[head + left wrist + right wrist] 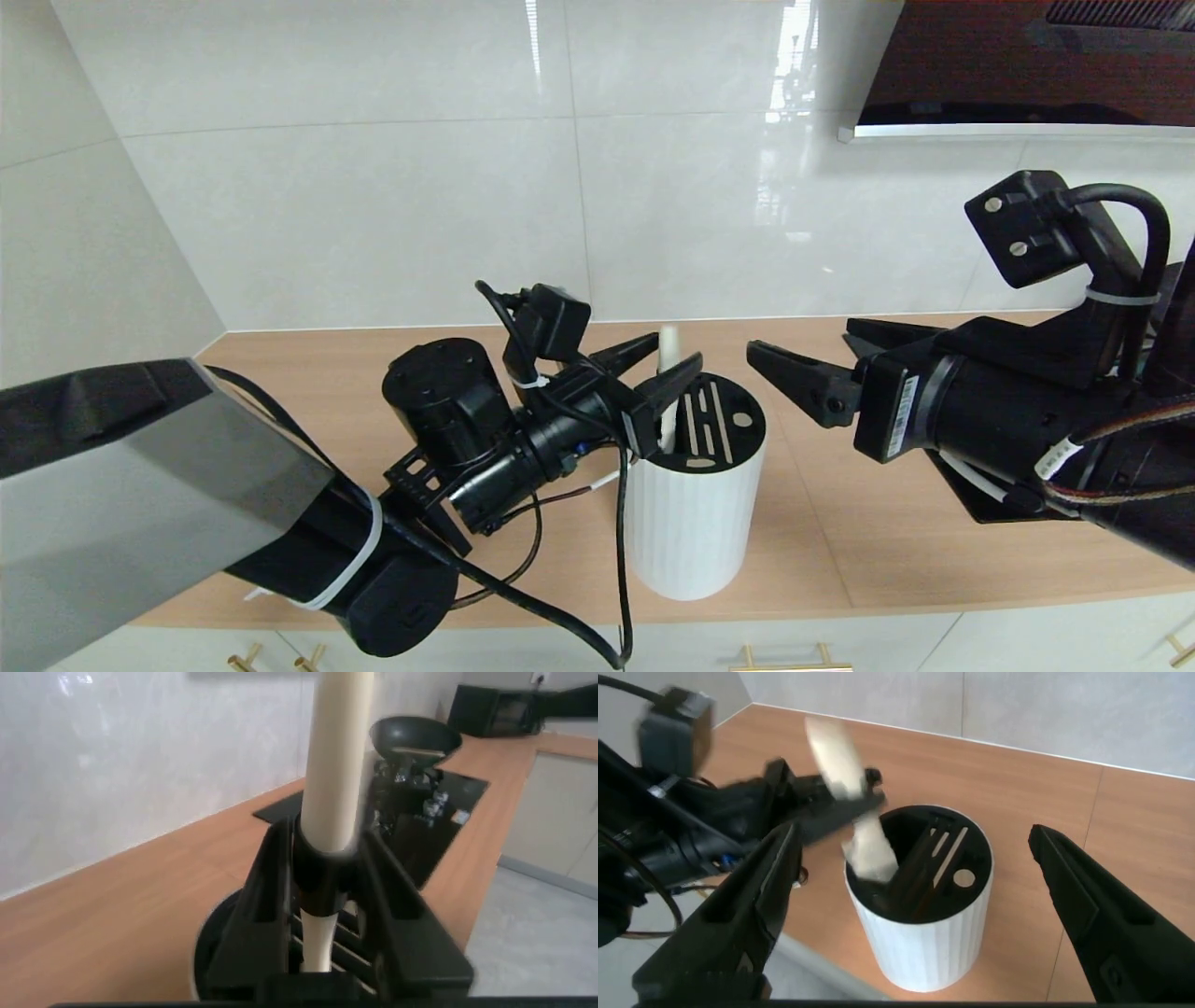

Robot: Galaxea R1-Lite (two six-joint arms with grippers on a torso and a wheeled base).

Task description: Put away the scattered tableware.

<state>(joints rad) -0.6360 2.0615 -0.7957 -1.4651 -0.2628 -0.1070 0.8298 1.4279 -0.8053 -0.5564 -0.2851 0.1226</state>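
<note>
Left gripper (667, 362) is opening around the white handle (668, 340), which stands upright with its lower end down in the holder (695, 523). The holder sits on the counter (887, 532) between the two arms. Left wrist view gets in close: handle (336, 765) loose between the opening fingers (266, 891), and behind it a pan (416, 735) on a stove (447, 812). Right gripper (801, 341) hangs beside the holder, jaws wide apart. Its own camera looks down into the holder's slotted black top (929, 863).
</note>
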